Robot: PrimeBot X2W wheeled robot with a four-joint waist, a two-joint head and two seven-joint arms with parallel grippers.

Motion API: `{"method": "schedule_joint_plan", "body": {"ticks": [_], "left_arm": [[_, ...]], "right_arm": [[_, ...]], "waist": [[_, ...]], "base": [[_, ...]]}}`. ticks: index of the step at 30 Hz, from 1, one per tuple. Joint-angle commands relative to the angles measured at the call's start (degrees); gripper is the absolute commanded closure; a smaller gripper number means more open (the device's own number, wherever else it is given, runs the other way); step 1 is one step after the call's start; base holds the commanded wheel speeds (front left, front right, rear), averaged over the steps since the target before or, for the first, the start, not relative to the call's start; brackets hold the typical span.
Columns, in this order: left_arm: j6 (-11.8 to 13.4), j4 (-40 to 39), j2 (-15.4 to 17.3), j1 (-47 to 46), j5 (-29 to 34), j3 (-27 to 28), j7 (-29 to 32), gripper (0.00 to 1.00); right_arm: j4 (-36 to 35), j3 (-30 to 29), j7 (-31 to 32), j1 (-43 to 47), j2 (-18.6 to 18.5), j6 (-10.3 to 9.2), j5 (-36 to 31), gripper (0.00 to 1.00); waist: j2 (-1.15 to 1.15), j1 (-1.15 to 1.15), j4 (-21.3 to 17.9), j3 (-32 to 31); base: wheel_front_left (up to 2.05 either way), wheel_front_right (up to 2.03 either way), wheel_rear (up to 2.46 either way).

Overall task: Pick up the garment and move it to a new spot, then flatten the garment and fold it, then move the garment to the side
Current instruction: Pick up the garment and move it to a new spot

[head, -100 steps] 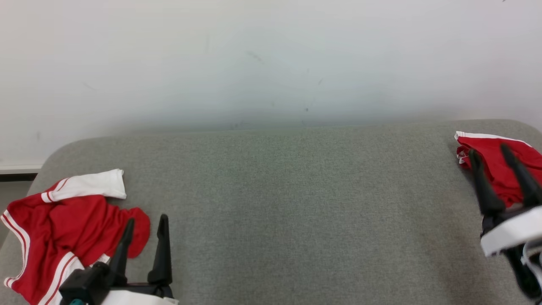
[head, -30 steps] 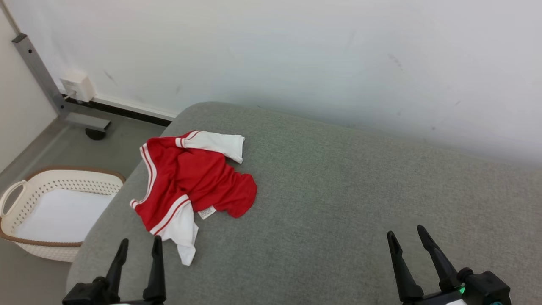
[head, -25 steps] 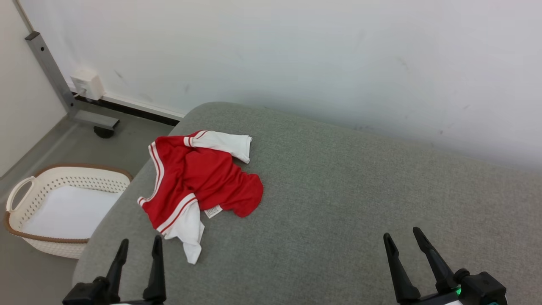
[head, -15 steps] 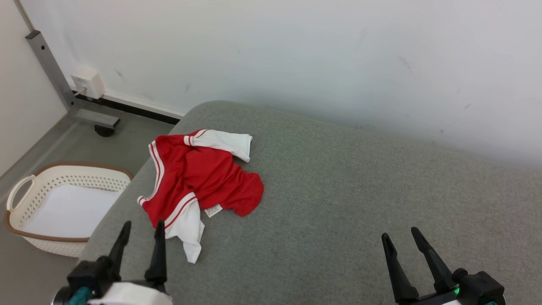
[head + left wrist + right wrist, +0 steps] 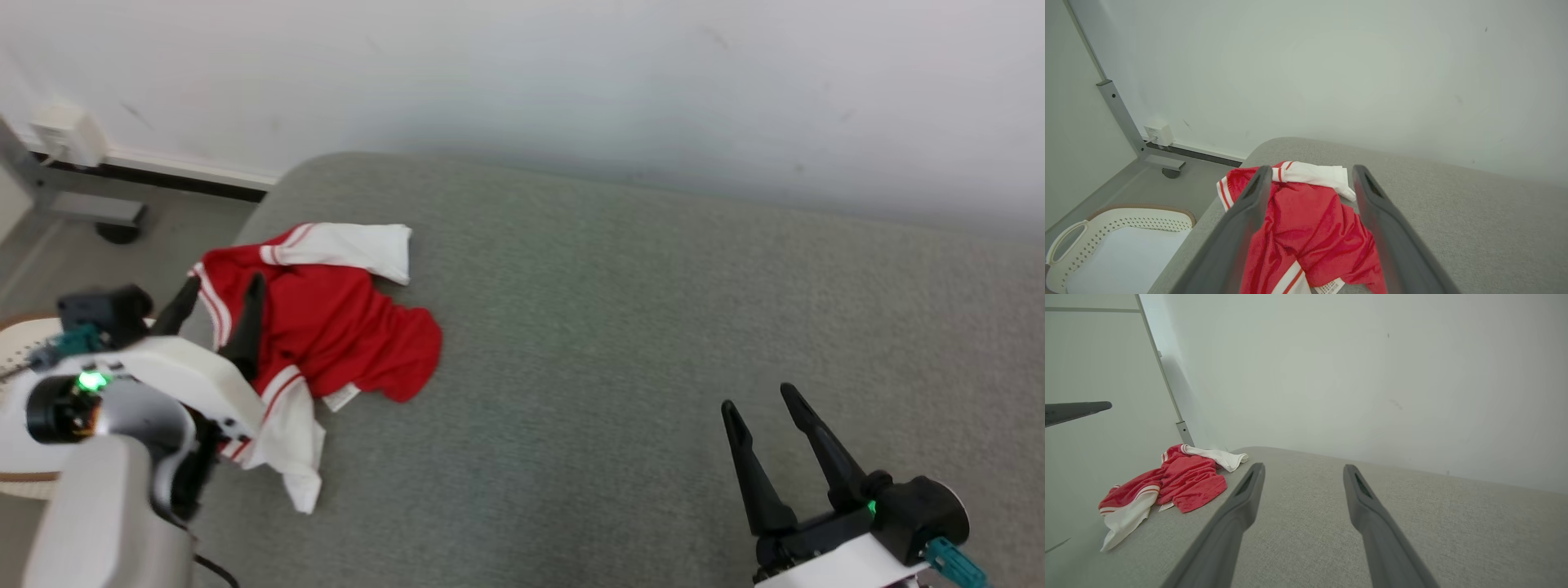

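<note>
The garment (image 5: 343, 327) is a red shirt with white sleeves and white stripes, lying crumpled at the left end of the grey cushion (image 5: 637, 327). My left gripper (image 5: 224, 286) hangs open over the garment's left edge, with nothing between its fingers. The left wrist view looks down along those open fingers at the garment (image 5: 1306, 232), with the left gripper (image 5: 1311, 169) apart from the cloth. My right gripper (image 5: 758, 398) stands open over bare cushion at the lower right, far from the garment. In the right wrist view the garment (image 5: 1184, 482) lies far left of the open right gripper (image 5: 1303, 466).
A white perforated basket (image 5: 1126, 222) with a brown rim stands on the floor left of the cushion. A grey metal post (image 5: 1122, 118) and a wall box (image 5: 65, 131) sit by the wall. The white wall runs close behind the cushion.
My left arm has reached forward until its fingers hang over the garment's left edge. The head camera has shifted. The right gripper has moved across and lower. The garment lies as before.
</note>
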Motion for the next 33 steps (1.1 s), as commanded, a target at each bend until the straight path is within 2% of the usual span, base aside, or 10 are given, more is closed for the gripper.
{"method": "schedule_joint_plan", "body": {"ticks": [1,9,12,18,23,25,26,27,28,33], "left_arm": [[-0.10,2.02,1.21,-2.01,-1.41,1.07,1.43,0.00],[1.06,17.38,7.18,-9.46,-5.35,5.81,8.52,0.00],[1.39,22.85,9.01,-11.24,-5.95,6.76,8.88,0.00],[1.36,33.49,10.03,-11.98,-7.51,7.16,12.23,0.00],[1.03,40.00,9.82,-11.20,-7.39,6.13,15.55,0.00],[0.94,41.03,10.25,-11.23,-7.52,6.06,14.67,0.00],[0.99,41.29,10.52,-11.59,-7.51,6.04,14.05,0.28],[0.92,41.44,10.80,-12.00,-7.42,5.98,13.26,0.77],[0.78,41.50,11.00,-12.25,-7.42,5.96,12.33,1.00],[0.20,41.33,11.80,-13.41,-6.47,4.96,9.16,1.00]], "right_arm": [[-0.38,0.15,0.03,-1.42,-0.16,-0.14,-0.34,0.00],[-0.87,0.57,0.03,-4.45,0.66,-0.13,-0.58,0.00],[-1.29,0.18,0.03,-5.40,0.82,-0.14,-0.53,0.00],[-2.36,-0.35,0.03,-6.60,1.36,-0.14,0.15,0.00],[-2.44,-0.21,0.03,-6.50,1.66,-0.13,0.28,0.00],[-2.20,-0.57,0.03,-6.17,1.72,-0.13,-0.07,0.00],[-2.05,-0.70,0.03,-5.97,1.76,-0.13,-0.18,0.00],[-1.92,-0.83,0.03,-5.80,1.79,-0.13,-0.24,0.00],[-1.88,-0.88,0.03,-5.70,1.83,-0.14,-0.27,0.00],[-1.62,-1.07,0.03,-5.21,1.91,-0.13,-0.08,0.00]], "waist": [[0.00,-0.01,-3.74,3.59],[0.00,-0.01,-11.10,8.64],[0.00,-0.01,-13.31,9.66],[0.00,-0.01,-16.69,10.53],[0.00,-0.01,-17.91,10.42],[0.00,-0.01,-17.95,10.07],[0.00,-0.01,-17.92,9.79],[0.00,-0.01,-17.84,9.48],[0.00,-0.01,-17.72,9.13],[0.00,-0.01,-16.99,7.24]], "base": [[0.00,0.00,0.00],[0.00,0.00,0.00],[0.00,0.00,0.00],[0.00,0.00,0.00],[0.00,0.00,0.00],[0.00,0.00,0.00],[0.00,0.00,0.00],[0.00,0.00,0.00],[0.00,0.00,0.00],[0.00,0.00,0.00]]}}
